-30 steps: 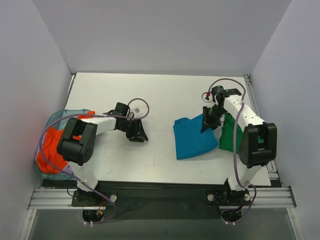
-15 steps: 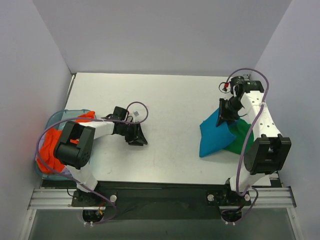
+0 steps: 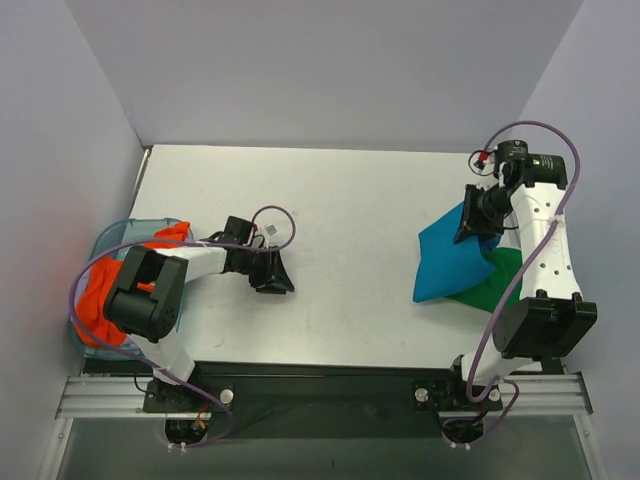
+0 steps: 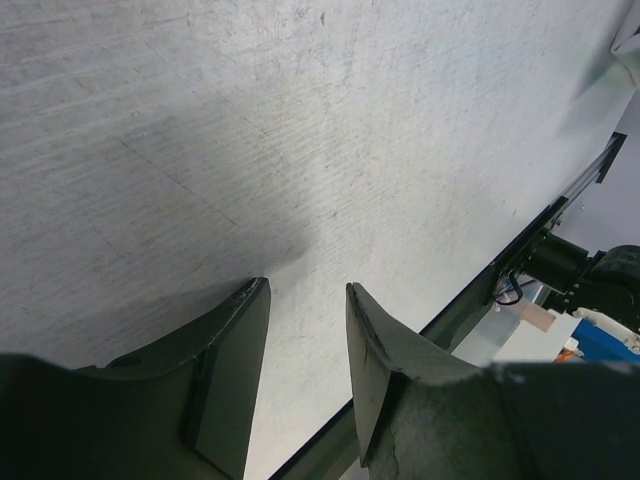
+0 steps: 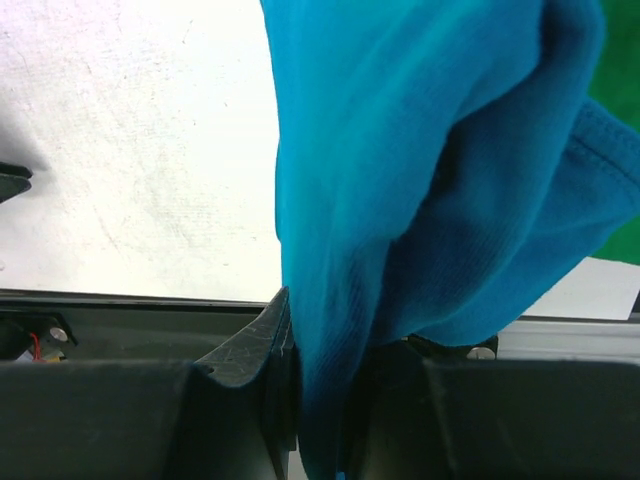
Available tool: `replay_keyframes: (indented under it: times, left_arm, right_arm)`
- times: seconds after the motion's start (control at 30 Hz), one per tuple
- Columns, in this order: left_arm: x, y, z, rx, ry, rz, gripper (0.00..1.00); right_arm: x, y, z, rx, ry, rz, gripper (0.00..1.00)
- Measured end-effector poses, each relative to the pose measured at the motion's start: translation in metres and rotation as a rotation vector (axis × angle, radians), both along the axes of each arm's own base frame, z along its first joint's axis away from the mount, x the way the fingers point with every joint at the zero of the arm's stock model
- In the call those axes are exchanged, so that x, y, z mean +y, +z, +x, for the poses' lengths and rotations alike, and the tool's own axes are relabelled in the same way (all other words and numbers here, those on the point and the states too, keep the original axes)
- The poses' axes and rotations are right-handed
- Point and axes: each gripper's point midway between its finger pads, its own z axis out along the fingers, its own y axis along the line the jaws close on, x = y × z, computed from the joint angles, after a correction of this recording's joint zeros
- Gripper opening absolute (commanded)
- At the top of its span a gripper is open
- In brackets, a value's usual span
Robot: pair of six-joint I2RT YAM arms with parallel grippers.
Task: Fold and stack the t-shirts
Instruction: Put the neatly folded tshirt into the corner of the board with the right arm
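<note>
Stacking: right gripper clamped on teal shirt, right side of frame, partly over green shirt. Best to lower it flat, edges aligned, then release. Left gripper jaws apart, empty.

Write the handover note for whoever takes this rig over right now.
Right gripper: shut on a corner of the teal shirt. The shirt looks folded and hangs partly over the green shirt at the right side of the table.
Left gripper: open, empty, low over bare table left of centre.
Orange shirt: bunched in the basket at the left edge.
Done: teal apparently folded and held above green.
Left: lower the teal and square it on the green, then fold and stack the orange.
</note>
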Motion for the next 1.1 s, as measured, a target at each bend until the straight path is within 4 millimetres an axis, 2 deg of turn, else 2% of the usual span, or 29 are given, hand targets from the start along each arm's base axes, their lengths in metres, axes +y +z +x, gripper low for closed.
replay_keyframes:
  times: [0.23, 0.63, 0.87, 1.1]
  left_arm:
    - [0.003, 0.001, -0.007, 0.003, 0.001, 0.005, 0.48]
    - [0.016, 0.005, -0.018, 0.001, 0.012, 0.069, 0.48]
    - [0.018, 0.029, -0.02, -0.057, 0.015, 0.059, 0.48]
    - [0.019, 0.052, -0.023, -0.108, 0.018, 0.043, 0.48]
  right_arm:
    - [-0.017, 0.002, -0.008, -0.011, -0.049, -0.002, 0.0]
    - [-0.039, 0.0, -0.002, -0.006, -0.118, 0.003, 0.0]
    - [-0.058, -0.007, 0.002, 0.015, -0.172, 0.01, 0.0]
    - [-0.076, -0.026, 0.01, 0.066, -0.21, 0.007, 0.0]
